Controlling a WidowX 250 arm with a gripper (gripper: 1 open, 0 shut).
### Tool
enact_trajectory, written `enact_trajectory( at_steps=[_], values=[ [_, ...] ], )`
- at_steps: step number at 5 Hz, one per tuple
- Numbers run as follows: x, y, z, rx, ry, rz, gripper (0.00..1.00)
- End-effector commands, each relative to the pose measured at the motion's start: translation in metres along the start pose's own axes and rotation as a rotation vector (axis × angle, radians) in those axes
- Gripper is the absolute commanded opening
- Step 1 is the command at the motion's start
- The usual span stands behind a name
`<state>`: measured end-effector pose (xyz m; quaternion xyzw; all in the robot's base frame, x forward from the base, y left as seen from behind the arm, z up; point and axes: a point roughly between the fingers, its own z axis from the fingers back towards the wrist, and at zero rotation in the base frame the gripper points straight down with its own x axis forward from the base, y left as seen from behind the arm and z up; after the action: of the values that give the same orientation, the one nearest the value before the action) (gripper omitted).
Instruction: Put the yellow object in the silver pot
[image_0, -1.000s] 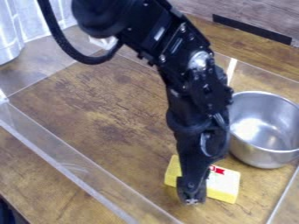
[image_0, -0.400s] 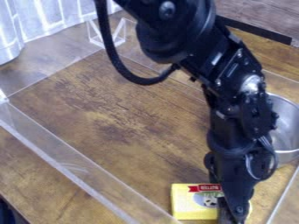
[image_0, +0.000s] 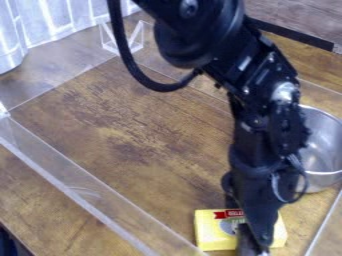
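The yellow object (image_0: 211, 228), a small block with a red-and-white label, lies on the wooden floor of the tray near the bottom edge of the view. My black gripper (image_0: 251, 230) points straight down onto its right half. The fingers are closed against the block, and yellow shows on both sides of them. The block rests on the wood. The silver pot (image_0: 325, 152) stands upright at the right, behind the arm, which hides its left part; what shows of its inside is bare.
A clear plastic tray wall (image_0: 80, 190) runs diagonally along the front left, and another clear wall (image_0: 127, 35) stands at the back. Bare wooden board (image_0: 120, 120) fills the middle and left of the tray.
The fingers have narrowed onto the yellow block, which was between wider jaws a second ago. The wrist has rolled a little. Since the last frame the arm has hardly moved.
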<state>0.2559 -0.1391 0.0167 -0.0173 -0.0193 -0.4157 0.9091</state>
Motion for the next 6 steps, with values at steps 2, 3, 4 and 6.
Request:
enact_trajectory(
  at_steps=[2, 3, 4, 6],
  values=[
    [0.005, -0.013, 0.050, 0.023, 0.064, 0.220, 0.00],
    [0.025, 0.000, 0.086, 0.043, 0.047, 0.262, 0.00],
    [0.031, 0.024, 0.115, 0.080, 0.019, 0.305, 0.00],
    [0.035, 0.084, 0.148, 0.110, -0.075, 0.376, 0.00]
  ],
)
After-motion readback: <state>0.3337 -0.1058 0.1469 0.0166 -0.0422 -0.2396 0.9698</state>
